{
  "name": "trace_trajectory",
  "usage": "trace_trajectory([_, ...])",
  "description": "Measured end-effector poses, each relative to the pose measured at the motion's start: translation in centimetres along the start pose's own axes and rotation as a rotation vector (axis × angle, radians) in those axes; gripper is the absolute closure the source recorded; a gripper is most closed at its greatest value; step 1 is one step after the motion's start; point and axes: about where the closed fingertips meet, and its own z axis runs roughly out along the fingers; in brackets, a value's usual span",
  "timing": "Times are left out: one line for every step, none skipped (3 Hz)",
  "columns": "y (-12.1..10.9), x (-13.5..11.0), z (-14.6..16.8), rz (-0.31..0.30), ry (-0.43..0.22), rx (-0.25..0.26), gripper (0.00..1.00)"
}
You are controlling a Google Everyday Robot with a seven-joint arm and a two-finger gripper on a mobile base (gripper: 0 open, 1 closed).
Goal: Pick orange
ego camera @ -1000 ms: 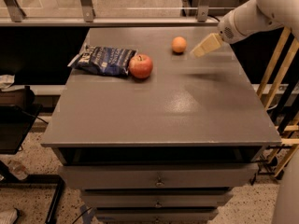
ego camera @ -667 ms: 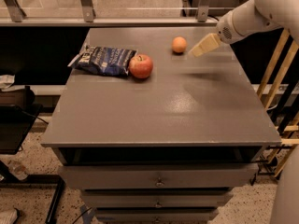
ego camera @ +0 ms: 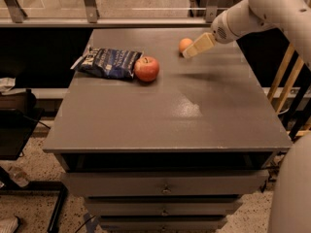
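The orange [ego camera: 184, 44] is a small pale orange round fruit on the grey table [ego camera: 170, 106], at the far right part. My gripper [ego camera: 190, 52] comes in from the upper right on the white arm. Its pale fingers reach down to the orange's right side and partly overlap it. I cannot tell whether they touch it.
A red apple [ego camera: 146, 68] with a stem sits left of the orange. A dark blue chip bag [ego camera: 108, 62] lies against the apple's left side. The table has drawers [ego camera: 165, 188] below its front edge. Wooden slats [ego camera: 284, 81] stand to the right.
The gripper has moved left toward the orange, from a gap beside it to overlapping its right side. The orange, apple and bag have not moved.
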Motion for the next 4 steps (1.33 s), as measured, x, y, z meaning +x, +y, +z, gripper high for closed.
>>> trace_trajectory([1.5, -1.1, 1.6, -0.021, 0.010, -0.022, 0.00])
trace_trajectory([2.5, -1.3, 3.5, -0.012, 0.029, -0.048, 0.00])
trace_trajectory([2.4, -1.5, 4.8, 0.017, 0.032, -0.065, 0.00])
trace_trajectory([2.1, -2.0, 5.9, 0.044, 0.041, -0.071, 0.00])
